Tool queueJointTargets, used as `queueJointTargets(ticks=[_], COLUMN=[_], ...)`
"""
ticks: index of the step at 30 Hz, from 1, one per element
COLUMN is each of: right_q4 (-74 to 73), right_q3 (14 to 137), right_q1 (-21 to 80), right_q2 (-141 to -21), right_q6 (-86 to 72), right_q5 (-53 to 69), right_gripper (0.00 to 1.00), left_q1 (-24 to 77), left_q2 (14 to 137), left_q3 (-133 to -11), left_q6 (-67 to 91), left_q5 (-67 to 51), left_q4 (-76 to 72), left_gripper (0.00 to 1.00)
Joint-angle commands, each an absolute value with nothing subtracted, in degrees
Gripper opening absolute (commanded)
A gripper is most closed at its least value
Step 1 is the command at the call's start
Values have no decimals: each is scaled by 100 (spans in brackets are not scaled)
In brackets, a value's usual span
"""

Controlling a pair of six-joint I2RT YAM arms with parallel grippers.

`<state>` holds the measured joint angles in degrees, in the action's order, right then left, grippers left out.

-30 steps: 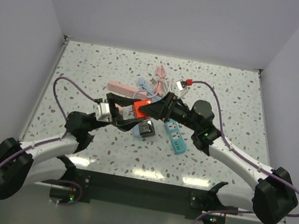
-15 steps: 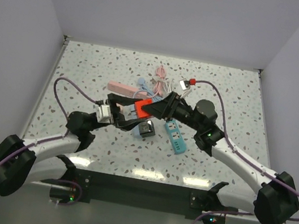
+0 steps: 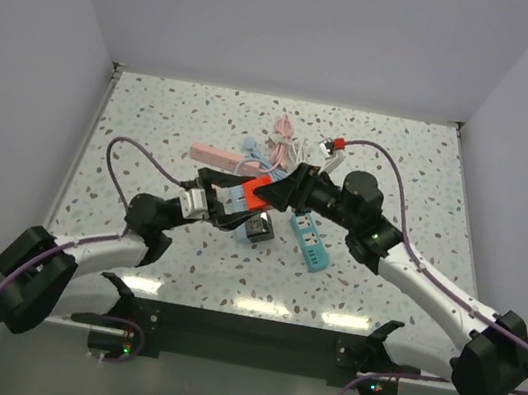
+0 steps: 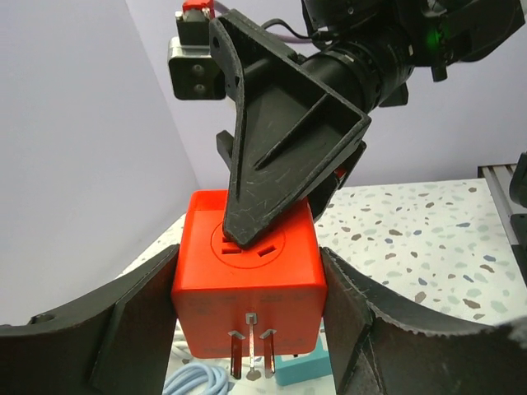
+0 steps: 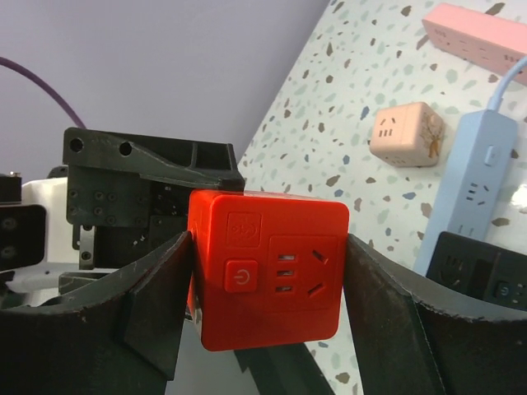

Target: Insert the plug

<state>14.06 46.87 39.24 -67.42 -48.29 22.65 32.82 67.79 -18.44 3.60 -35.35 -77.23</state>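
Observation:
The plug is a red cube [image 3: 255, 192] with sockets, a power button and metal prongs [image 4: 251, 350] on one face. It hangs above the table's middle, held from both sides. My left gripper [image 3: 241, 200] is shut on it, its fingers pressing the cube's [image 4: 247, 280] left and right faces. My right gripper [image 3: 271, 193] comes in from the right and is shut on the same cube [image 5: 268, 280], one finger [image 4: 272, 148] lying across the top socket face. In the right wrist view both fingers touch the cube's sides.
Under the arms lie a black socket cube [image 3: 259, 228], a teal power strip [image 3: 309, 241], a pink strip [image 3: 215, 156] and a light blue strip [image 5: 473, 181]. A peach cube [image 5: 401, 133] sits on the table. Coiled pink cable [image 3: 283, 130] lies further back.
My right gripper's jaws have closed onto the red cube, which the left gripper kept holding. Both arms have shifted slightly, and the cube sits a little further right.

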Motion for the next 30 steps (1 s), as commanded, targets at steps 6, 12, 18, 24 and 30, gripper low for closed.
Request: queueJointTargets(ticks=[6,12,18,24,30], right_q4=[871,161,-263,-387,-299], right_q3=[5291,5528,5704,5827,5713], right_q1=[4069,4209,4543,4852,4860], right_q2=[-6574,-6522,-6609,-6943,-7058], right_q6=[-3710,-2998,-2198,-1854,-1776], right_q5=[2172,1513,1002,554,580], right_gripper=[14,8,6,4,4], left_q1=[3243,3348,3506,3761,3990], left_q2=[7084,7268,7707,8208,8648], left_q3=[-2232,-2496,-2742,-2874,-2988], left_q6=[-404,-799,-932,-967,-923], left_q5=[-3454,-3007,-2865,-2795,-2821], left_q4=[-6586,-5505,-5177,-5439,-5774], left_gripper=[0,0,0,4,11])
